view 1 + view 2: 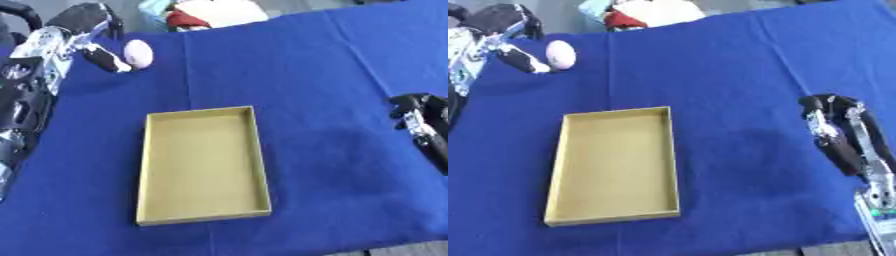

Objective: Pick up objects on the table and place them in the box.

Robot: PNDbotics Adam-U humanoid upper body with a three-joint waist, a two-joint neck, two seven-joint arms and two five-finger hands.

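Table draped in blue cloth (332, 75); white and red clutter (206, 14) seen beyond far edge; grey floor behind.

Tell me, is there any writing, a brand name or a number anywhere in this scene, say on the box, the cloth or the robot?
None can be read.
Yellow box: plain walls and floor, no print.
Blue tablecloth: plain.
Pale egg-shaped object at the left hand: no marking.
Right hand: no label visible.
Red and white things at the far edge: too blurred to tell.
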